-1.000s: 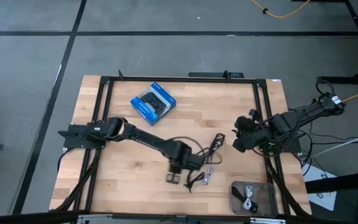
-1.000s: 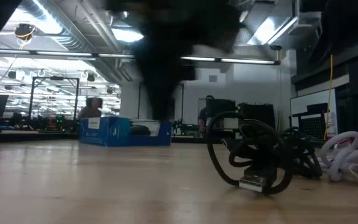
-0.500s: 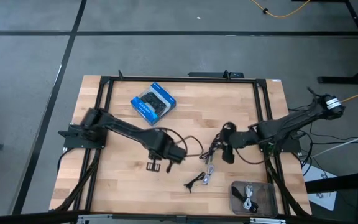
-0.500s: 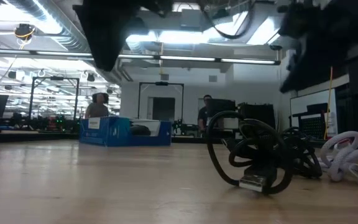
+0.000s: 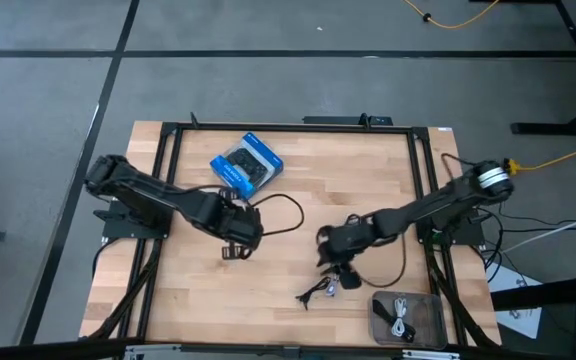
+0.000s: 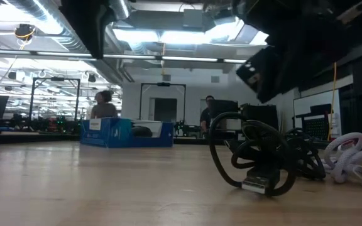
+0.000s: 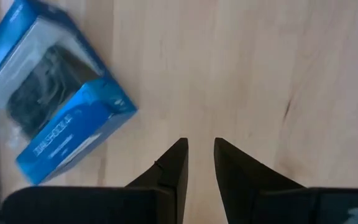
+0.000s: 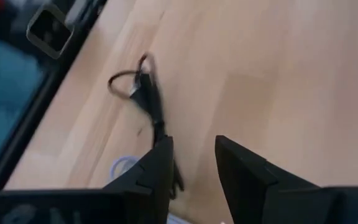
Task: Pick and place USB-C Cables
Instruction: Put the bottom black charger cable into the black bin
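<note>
High view puts your right gripper (image 5: 334,252) just beside the black USB-C cables (image 5: 320,289), slightly far of them; its fingers stand narrowly apart, empty. The left gripper (image 5: 234,250), nearly closed, waits well left.

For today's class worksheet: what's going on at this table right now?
The right gripper hangs open over loose USB-C cables on the wooden table, holding nothing. The left gripper waits empty, slightly open, near the blue box. One white cable lies in a clear tray at the front right.
</note>
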`<state>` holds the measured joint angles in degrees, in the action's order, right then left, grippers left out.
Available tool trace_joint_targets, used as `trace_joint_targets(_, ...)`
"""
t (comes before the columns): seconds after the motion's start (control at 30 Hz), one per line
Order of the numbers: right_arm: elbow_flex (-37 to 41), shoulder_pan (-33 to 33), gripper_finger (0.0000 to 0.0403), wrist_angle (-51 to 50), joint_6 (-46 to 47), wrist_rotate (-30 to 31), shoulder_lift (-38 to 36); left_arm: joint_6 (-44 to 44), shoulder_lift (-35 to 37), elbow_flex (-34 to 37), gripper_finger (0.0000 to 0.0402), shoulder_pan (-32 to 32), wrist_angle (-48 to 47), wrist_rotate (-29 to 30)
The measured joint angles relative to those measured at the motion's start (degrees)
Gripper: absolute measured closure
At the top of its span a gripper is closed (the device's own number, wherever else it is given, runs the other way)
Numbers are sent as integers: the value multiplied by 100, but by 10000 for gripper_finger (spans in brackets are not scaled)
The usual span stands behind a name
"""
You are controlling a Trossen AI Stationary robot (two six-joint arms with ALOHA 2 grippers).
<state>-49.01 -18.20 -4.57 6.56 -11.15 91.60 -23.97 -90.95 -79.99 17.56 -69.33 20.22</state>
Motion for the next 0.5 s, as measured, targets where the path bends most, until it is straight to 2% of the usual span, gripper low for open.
trace_joint_targets(0.17, -969, -59, 278, -945, -387, -596, 729, 7, 139, 293, 331, -3, 311, 92)
trace_joint_targets(0.23, -1172, -133, 279, -1176, -531, -656, 938, 9, 132, 369, 331, -20, 407, 120)
trace_joint_targets(0.43, -1325, -311, 279, -1135, -565, -342, 1483, 9, 125, 673, 331, -18, 611, 167)
trace_joint_targets(0.5, -1297, -343, 279, -1195, -539, -68, 1601, 9, 125, 736, 331, -18, 667, 171)
